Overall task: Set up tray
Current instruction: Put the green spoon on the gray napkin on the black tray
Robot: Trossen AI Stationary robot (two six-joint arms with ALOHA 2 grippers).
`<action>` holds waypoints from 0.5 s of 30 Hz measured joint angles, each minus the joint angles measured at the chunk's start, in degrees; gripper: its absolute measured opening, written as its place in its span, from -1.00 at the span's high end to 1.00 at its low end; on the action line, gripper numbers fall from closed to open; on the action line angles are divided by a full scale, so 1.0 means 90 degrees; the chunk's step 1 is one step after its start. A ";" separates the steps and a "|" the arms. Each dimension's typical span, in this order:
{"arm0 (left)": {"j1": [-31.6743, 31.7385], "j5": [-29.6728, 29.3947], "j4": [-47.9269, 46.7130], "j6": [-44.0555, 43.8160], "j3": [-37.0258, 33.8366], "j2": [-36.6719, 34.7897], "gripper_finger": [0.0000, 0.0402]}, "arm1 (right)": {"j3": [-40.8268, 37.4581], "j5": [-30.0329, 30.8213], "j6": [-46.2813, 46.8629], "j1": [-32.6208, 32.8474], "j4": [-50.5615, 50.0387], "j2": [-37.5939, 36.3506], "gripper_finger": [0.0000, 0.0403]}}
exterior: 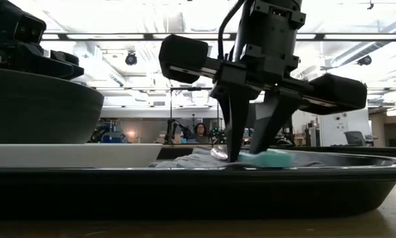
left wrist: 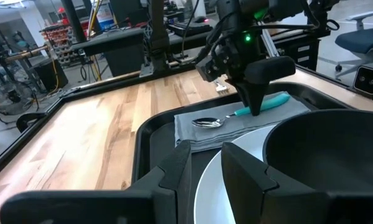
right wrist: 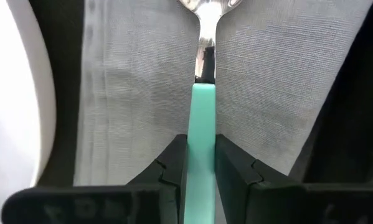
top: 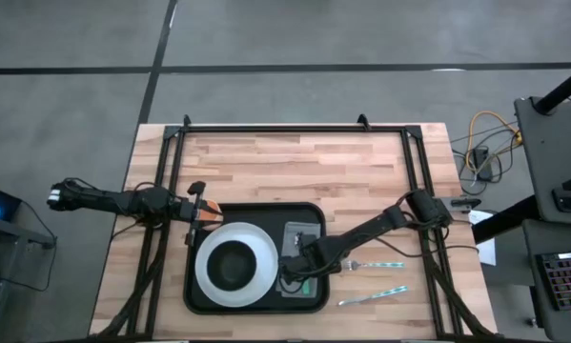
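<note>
Reaching in from the left edge of the wooden counter (top: 295,162), the left arm holds its pincer (top: 197,211) just beside the upper left corner of the tray (top: 314,211). Its fingers (left wrist: 174,171) stand slightly apart with nothing between them, close to the rim of the white plate (top: 209,276). The black tray lies at the near middle of the counter, its long side running left to right. On the tray's left half sits the white plate, carrying a dark bowl (top: 234,265) at its centre. To the right of the plate, on the tray's floor, a grey folded napkin (top: 300,233) lies flat. A spoon with a teal handle (left wrist: 266,102) rests on the napkin, its metal bowl toward the far side. The right arm crosses the tray's right rim, and the right pincer (top: 293,270) stands over the napkin, its fingers (right wrist: 174,158) pressed against both sides of the teal handle. Further right, off the tray, two more teal-handled utensils lie on the bare wood: a fork (top: 376,264) and, nearer the front edge, a knife (top: 373,297), apart from each other.
</note>
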 joint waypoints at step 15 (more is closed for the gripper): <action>0.0002 0.0000 0.0000 -0.0001 -0.0002 -0.0001 0.65 | 0.0000 0.0320 0.0891 0.0165 -0.0460 -0.0178 0.74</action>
